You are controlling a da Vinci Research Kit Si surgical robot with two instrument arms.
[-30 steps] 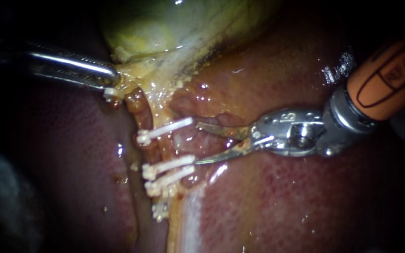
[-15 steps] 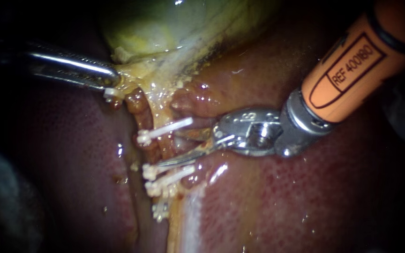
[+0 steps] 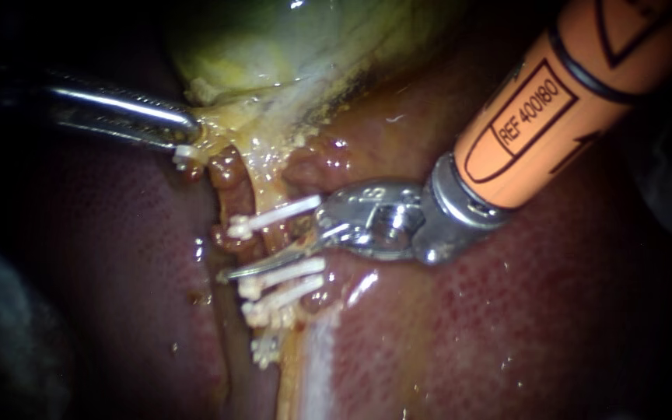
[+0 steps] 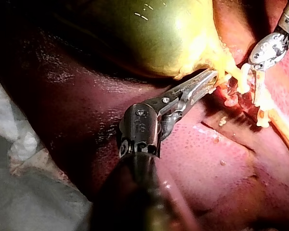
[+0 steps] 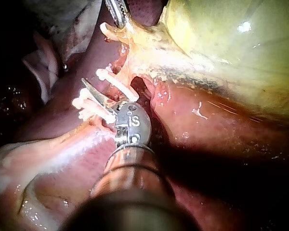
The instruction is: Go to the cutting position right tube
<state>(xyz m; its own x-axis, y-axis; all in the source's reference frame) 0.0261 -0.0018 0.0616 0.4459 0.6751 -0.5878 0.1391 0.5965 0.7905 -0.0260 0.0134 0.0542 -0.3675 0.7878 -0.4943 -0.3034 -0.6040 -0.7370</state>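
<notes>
"Where was the tube (image 3: 254, 243)?"

"On the liver (image 3: 507, 327), running down from the neck of the gallbladder (image 3: 274, 39). White clips crossed it: an upper clip (image 3: 274, 215), then the lower clips (image 3: 283, 272) close together."

"And your right instrument (image 3: 270, 250)?"

"It came in from the upper right. Its tool stood apart. One thin blade lay across the tube, in the gap between the upper clip and the lower clips. The other blade was mostly hidden by the upper clip. I could not tell whether both blades touched the tube."

"The left one?"

"My left instrument (image 3: 187, 134) came in from the left. Its tool was clamped on the yellowish tissue (image 3: 235, 132) at the gallbladder's neck, apart from the clips."
</notes>
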